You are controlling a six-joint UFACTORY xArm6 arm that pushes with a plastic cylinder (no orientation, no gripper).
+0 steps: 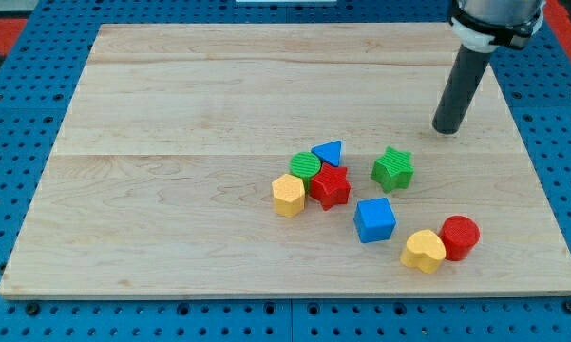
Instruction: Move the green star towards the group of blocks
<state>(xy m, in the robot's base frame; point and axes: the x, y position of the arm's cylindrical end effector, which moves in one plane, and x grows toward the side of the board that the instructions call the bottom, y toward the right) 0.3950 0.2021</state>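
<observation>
The green star [392,168] lies right of centre on the wooden board [171,142]. To its left sits a tight group: a blue triangle [329,152], a green round block [306,166], a red star [330,186] and a yellow hexagon-like block [288,195]. A gap separates the green star from the group. My tip [446,130] rests on the board above and to the right of the green star, apart from it.
A blue cube [374,219] lies below the green star. A yellow heart [423,251] and a red round block [459,237] touch each other near the board's bottom right. A blue pegboard [19,76] surrounds the board.
</observation>
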